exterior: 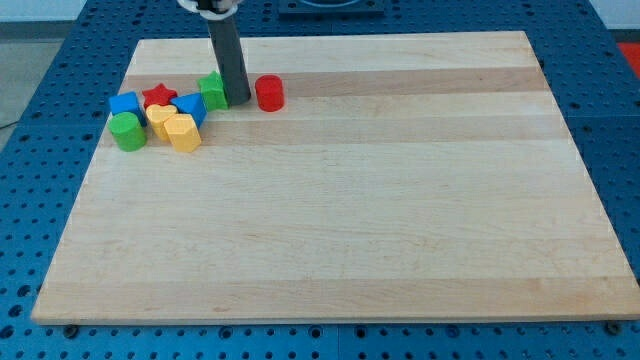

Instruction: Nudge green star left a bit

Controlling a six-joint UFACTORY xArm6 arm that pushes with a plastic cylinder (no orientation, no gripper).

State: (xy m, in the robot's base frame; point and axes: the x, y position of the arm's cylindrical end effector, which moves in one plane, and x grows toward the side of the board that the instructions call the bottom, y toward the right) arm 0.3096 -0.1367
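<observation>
The green star (pixel 212 91) sits near the view's top left on the wooden board (pixel 340 200). My tip (pixel 240 100) stands right against its right side, between it and a red cylinder (pixel 269 93). The dark rod rises from there to the view's top edge. To the star's left lie a red star (pixel 158 96), a blue block (pixel 190 108) and a blue block (pixel 125 104).
A green cylinder (pixel 128 131) and two yellow blocks (pixel 161 119) (pixel 183 132) lie at the bottom of the cluster. The board's left edge is close to the cluster. A blue perforated table (pixel 40 200) surrounds the board.
</observation>
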